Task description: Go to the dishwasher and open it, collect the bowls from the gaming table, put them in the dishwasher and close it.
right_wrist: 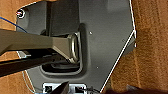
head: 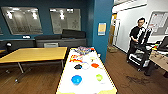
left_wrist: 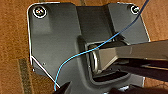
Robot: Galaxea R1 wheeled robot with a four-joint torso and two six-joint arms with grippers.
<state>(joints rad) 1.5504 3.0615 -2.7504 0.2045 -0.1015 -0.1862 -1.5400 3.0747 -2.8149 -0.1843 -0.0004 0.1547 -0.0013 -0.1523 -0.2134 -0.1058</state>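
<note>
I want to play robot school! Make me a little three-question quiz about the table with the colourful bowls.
1. True or false: the round blue plastic bowl sits nearer the camera than the red-orange bowl.
2. Which stands left of the long white-topped, yellow-rimmed gaming table? A) a plain wooden-topped table B) a fridge C) a bicycle
3. Fill in: the person in the dark top stands on the ____ side of the head view.

Key: 1 true; 2 A; 3 right.
</note>
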